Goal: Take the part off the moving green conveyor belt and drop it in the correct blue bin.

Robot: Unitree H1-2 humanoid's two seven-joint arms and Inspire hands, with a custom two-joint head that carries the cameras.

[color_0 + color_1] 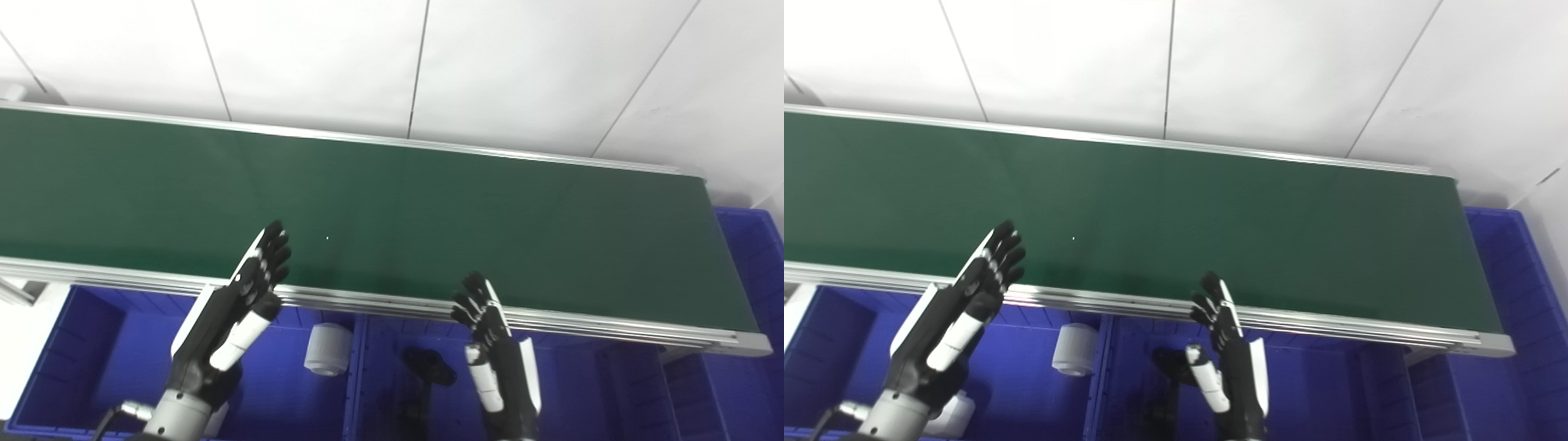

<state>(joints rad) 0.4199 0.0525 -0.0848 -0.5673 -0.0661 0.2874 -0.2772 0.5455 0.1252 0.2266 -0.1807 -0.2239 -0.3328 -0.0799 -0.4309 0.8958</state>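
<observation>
The green conveyor belt [392, 208] runs across the view with no part on it. My left hand [236, 309] is open, fingers stretched up over the belt's near rail, holding nothing. My right hand [493, 343] is open too, upright just in front of the near rail, and holds nothing. Below the rail stand blue bins: the left bin [122, 367] holds a white cylindrical part [327, 349], and the middle bin [569, 392] holds a dark part [429, 365].
Another blue bin [756, 257] stands past the belt's right end. A white panelled wall [392, 61] rises behind the belt. The belt's aluminium near rail [380, 301] lies between my hands and the belt surface.
</observation>
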